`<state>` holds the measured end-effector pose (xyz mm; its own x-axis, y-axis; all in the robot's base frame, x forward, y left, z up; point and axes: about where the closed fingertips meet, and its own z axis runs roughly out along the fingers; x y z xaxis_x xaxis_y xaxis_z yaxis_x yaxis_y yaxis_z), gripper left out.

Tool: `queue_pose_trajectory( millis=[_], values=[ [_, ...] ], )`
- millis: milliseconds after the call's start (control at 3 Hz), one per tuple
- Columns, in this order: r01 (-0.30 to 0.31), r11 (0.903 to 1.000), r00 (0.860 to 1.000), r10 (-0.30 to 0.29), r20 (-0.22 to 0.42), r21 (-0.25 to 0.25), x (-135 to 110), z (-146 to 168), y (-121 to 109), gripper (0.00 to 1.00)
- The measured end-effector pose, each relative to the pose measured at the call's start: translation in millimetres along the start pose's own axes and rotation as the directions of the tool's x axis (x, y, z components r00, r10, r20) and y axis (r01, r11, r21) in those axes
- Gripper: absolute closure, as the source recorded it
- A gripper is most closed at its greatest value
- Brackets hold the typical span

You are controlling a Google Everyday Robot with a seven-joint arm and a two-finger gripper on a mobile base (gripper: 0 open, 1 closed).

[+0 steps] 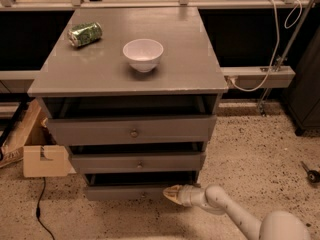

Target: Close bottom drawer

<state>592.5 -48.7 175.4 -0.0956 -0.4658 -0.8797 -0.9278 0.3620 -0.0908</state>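
The grey cabinet [150,76] stood with its drawers ajar. The bottom drawer [120,192] sat lowest, slightly pulled out. My gripper [170,193], fingers pressed together, lay against that drawer's front near its right end. A white bowl [143,54] sat on top.

We log the arm [240,216] in the lower right corner of the view, with its large rounded white link [282,228] at the frame edge. From there a slimmer white segment slopes up and leftward to a bent wrist [212,198], and the last section beyond it lies level. The pincer [172,194], tan at its tip, points left, low near floor level, far below centre.
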Motion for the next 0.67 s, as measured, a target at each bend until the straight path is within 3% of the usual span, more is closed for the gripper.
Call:
queue_pose_trajectory(
  millis=[667],
  values=[
    [0.044,0.9989,0.999,-0.045,-0.03,-0.016,-9,18,-17,1.0]
  ],
)
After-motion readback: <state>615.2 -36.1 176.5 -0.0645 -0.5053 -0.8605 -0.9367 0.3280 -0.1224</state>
